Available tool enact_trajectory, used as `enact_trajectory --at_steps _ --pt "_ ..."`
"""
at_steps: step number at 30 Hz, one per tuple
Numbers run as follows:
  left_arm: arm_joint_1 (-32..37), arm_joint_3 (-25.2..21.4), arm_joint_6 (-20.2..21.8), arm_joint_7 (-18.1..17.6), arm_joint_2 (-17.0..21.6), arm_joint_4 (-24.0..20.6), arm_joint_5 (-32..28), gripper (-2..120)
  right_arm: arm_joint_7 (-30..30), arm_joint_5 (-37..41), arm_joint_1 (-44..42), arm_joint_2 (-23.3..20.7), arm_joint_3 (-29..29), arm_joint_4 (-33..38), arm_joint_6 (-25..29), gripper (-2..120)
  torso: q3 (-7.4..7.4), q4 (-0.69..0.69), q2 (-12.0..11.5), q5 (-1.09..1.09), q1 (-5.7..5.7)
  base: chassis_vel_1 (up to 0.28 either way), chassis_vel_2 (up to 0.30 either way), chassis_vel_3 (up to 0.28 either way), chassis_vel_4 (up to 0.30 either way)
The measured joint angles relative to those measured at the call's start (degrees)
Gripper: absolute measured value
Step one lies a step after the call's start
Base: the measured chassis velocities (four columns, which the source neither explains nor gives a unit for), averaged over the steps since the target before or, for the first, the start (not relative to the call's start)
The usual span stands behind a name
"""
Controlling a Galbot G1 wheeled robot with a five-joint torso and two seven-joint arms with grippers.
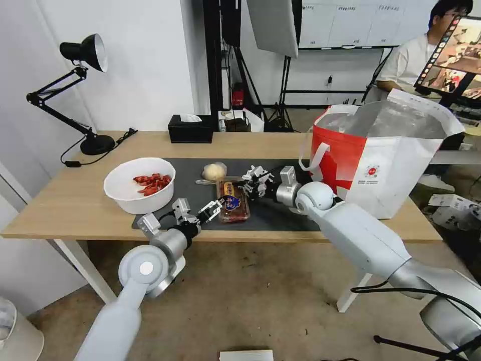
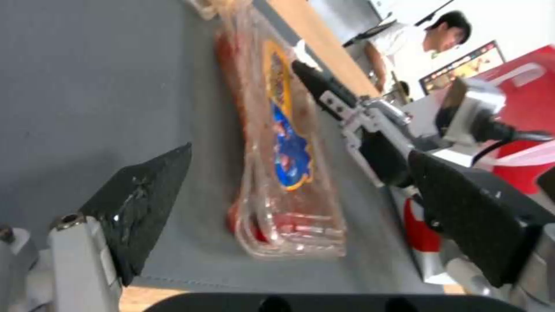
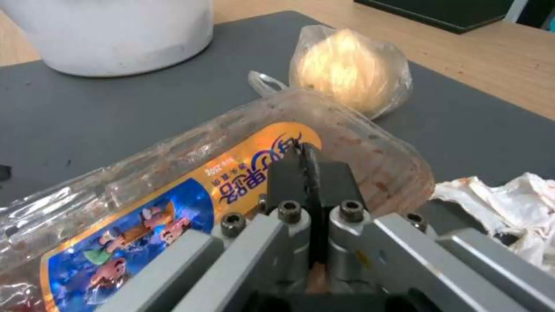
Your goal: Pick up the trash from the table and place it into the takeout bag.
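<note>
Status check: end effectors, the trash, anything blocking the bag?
Left end effector open at clear tray. Right end effector shut, over tray. Tissue beside it. Takeout bag open, unobstructed.

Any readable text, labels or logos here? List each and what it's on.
Clear tray, orange-and-blue lid sticker: large dark blue-purple Chinese characters, seen upside down, not legible to me.
Same sticker, small print: looks like "350g", uncertain.
Takeout bag, round red logo: too small to read.
Nothing else carries readable text.

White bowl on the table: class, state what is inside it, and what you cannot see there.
The white bowl holds red food scraps piled toward its right side, with bare white wall around them. The near rim hides the bottom on the robot's side, and anything under the scraps is covered.
</note>
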Motion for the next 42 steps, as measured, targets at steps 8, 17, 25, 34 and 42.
enact_trajectory --at_steps 8,17,25,34,42 --pt "-1.8 1.7 1.2 -1.9 -0.4 1.7 0.0 100 -0.2 0.0 0.0 0.1 -0.1 0.3 0.0 0 0.00 0.00 0.0 0.00 0.00 0.000 0.000 0.000 0.000" --pt "-3.9 3.8 2.3 -4.9 -1.6 3.4 -1.7 100 0.0 0.4 -0.1 -0.2 -0.1 0.8 0.0 0 0.00 0.00 0.0 0.00 0.00 0.000 0.000 0.000 0.000" --pt "-4.9 4.4 2.3 -6.4 -2.2 4.4 -2.7 99 0.0 1.0 -0.4 -0.4 0.0 1.1 -0.1 0 -0.01 0.00 0.0 0.00 0.00 0.000 0.000 0.000 0.000" --pt "-4.8 4.4 2.3 -7.2 -1.9 4.4 -2.7 72 0.0 1.8 -0.7 -0.2 -0.2 1.0 -0.9 0 0.00 0.00 0.0 -0.01 0.00 0.000 0.000 0.000 0.000" --pt "-4.8 4.4 2.5 -7.3 -1.8 4.3 -2.7 38 0.2 2.5 -0.6 -0.6 -0.4 1.5 -1.3 0 0.00 0.00 0.0 -0.01 0.00 0.000 0.000 0.000 0.000"
